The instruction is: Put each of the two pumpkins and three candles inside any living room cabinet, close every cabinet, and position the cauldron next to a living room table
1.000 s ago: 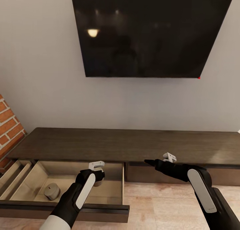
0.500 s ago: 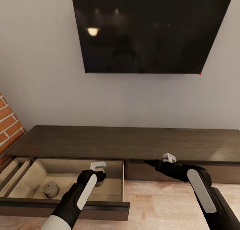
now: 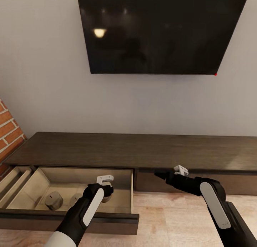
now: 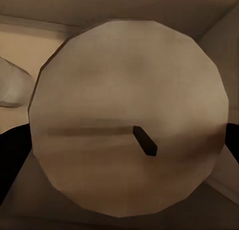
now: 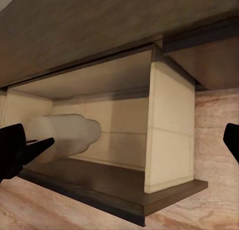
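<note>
Your left gripper is clamped on a candle — in the left wrist view its round tan end face with a short dark wick sits between the dark fingers at either edge. In the head view that gripper hangs over the open drawer of the cabinet, near the drawer's right wall. Two more candles lie on the drawer floor: one toward the drawer's left, the other just beside it, partly hidden by your left arm.

Your right gripper holds nothing; its fingers stand well apart in the right wrist view. It hovers by the cabinet's front edge, just right of the open drawer, pointing toward it. The right wrist view looks into the drawer from the side, with the held candle showing pale against the drawer's beige inner wall.

Above the cabinet a dark TV screen hangs on the grey wall; a brick wall stands at the cabinet's left end. Wood floor lies in front.
</note>
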`<state>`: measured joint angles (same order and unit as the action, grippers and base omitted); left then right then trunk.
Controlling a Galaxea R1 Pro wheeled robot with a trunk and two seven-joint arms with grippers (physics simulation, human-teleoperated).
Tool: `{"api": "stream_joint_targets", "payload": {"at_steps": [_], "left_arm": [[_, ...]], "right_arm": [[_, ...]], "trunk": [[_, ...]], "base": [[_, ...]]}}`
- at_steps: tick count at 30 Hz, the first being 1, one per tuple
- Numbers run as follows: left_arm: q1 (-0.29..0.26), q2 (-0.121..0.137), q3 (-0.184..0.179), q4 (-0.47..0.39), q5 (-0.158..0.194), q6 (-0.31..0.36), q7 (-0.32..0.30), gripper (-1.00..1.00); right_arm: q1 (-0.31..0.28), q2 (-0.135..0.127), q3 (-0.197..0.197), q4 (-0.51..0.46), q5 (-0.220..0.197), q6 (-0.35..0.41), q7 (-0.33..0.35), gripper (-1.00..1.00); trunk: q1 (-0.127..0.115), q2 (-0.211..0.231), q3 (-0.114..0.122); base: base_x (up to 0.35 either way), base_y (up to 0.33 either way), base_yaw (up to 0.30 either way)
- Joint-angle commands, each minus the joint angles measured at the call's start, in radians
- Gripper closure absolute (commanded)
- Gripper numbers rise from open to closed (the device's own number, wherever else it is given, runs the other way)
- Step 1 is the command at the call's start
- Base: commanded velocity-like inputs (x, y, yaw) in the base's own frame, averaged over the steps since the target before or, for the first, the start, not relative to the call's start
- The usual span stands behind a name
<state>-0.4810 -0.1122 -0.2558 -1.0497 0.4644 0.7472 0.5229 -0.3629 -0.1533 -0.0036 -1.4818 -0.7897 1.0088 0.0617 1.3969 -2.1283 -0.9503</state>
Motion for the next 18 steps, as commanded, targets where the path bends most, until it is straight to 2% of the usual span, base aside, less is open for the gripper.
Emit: {"api": "stream_joint_targets", "payload": {"at_steps": [1,16,18], "left_arm": [[-0.001,0.0,-0.002,-0.001,0.009,0.001,0.011,1.0],[-0.001,0.0,-0.002,-0.001,0.008,0.001,0.011,1.0],[-0.001,0.0,-0.001,-0.001,0.008,0.001,0.011,1.0]], "right_arm": [[-0.001,0.0,0.0,0.0,0.006,0.004,0.006,-1.0],[-0.001,0.0,0.002,0.023,0.006,0.004,0.006,-1.0],[-0.001,0.0,0.0,0.028,0.007,0.004,0.006,-1.0]], "trunk": [[0.004,-0.008,-0.004],[0.061,-0.113,-0.051],[0.061,-0.113,-0.051]], "base": [[0.0,0.0,0.0],[0.0,0.0,0.0],[0.0,0.0,0.0]]}}
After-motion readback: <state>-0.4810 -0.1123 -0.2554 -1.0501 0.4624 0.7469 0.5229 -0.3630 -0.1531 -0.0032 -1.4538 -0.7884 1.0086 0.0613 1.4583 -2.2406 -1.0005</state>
